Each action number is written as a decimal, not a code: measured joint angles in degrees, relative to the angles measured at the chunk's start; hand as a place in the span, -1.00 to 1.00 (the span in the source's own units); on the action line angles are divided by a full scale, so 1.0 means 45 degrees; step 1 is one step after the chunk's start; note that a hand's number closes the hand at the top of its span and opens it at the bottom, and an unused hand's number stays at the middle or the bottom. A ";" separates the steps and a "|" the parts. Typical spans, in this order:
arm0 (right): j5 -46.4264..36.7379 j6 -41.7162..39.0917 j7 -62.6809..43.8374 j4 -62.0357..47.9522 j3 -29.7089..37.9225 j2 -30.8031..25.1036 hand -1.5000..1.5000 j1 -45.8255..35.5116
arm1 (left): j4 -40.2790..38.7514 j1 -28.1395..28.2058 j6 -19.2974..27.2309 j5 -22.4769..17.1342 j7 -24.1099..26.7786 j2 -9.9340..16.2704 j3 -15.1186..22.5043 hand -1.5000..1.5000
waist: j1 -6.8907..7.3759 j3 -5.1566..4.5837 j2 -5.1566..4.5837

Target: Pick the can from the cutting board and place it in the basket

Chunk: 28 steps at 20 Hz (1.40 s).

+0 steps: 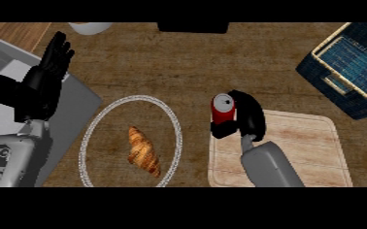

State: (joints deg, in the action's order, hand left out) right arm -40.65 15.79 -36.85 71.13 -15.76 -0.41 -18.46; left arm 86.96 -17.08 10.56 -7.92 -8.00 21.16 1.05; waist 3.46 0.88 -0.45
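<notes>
At the cutting board's [301,148] left edge, red can [223,108] upright, clasped in curled right hand [247,116] fingers.

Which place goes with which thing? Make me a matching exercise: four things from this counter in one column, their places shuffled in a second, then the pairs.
Things
1. croissant
2. red can
3. basket
4. left robot hand

Places
A. far right of the counter
B. in the right robot hand, over the cutting board's left corner
C. on the round plate
D. open, fingers up, at the left edge

Pairs: 1-C, 2-B, 3-A, 4-D
</notes>
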 measured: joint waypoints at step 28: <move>0.0734 0.4179 -0.1113 -0.0252 0.2676 -0.1737 1.00 -0.7324 | 0.0640 0.0900 0.0160 0.0616 -0.0013 -0.0363 -0.0478 0.00 | -0.0688 0.0025 0.0217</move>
State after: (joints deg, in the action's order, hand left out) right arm -37.35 34.59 -41.86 70.00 -3.71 -8.23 -51.42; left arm 89.84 -13.03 11.28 -5.15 -8.06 19.52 -1.10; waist 0.37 1.00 0.53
